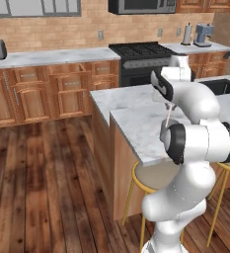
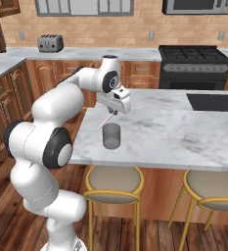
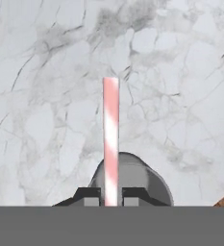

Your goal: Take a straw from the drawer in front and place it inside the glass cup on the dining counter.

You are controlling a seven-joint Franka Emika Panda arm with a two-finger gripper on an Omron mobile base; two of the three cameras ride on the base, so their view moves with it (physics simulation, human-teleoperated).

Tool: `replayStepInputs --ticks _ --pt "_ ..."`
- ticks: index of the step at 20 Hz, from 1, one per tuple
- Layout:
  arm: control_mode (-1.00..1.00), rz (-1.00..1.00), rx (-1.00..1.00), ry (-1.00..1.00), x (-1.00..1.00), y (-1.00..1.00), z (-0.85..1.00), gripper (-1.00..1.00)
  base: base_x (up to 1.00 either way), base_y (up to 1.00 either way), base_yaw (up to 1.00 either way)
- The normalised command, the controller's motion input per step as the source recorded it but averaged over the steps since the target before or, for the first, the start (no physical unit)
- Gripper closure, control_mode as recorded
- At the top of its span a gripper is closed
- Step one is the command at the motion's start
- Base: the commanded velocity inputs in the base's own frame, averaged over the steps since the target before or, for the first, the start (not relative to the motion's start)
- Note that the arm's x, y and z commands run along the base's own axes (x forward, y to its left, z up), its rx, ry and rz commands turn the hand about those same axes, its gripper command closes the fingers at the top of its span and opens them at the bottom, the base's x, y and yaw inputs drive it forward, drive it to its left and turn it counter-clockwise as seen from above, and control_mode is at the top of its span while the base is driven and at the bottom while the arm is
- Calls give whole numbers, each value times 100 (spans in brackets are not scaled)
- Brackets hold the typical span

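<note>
You are looking at the dining counter [image 2: 184,132], a kitchen island with a white grey-veined marble top and brown wooden sides, with round padded stools [image 2: 114,181] tucked under its overhang. Above its near end hangs your gripper [image 2: 114,112], pointing down toward the marble. Just below it stands the small greyish translucent glass cup [image 2: 111,136], upright near the counter's edge; in the hand view the cup [image 3: 137,180] sits low, directly beyond the fingertips [image 3: 88,194].

The two dark fingers are nearly closed, pinching the thin pale pinkish-red straw [image 3: 111,139] between them. In the right base view the straw [image 2: 107,120] slants down from the jaws toward the cup's rim, its lower end just above or beside the opening; you cannot tell whether the tip is already inside.

By my reading, fetching the straw is done and it has been carried to the counter. What is left is to line the tip over the cup's mouth, lower it in and let go.
</note>
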Motion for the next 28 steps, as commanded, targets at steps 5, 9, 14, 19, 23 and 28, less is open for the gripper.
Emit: replayStepInputs --ticks 5,9,14,19,23,28 --pt "-100 0 0 -6 11 -14 2 100 0 0 0" --pt "-100 0 0 -6 11 -12 1 100 0 0 0" --pt "-100 0 0 -6 16 -6 3 100 0 0 0" --pt "-100 0 0 -8 16 -2 0 100 0 0 0" --pt "-100 0 0 -11 13 -7 0 100 0 0 0" --pt "-100 0 0 -9 13 -11 0 100 0 0 0"
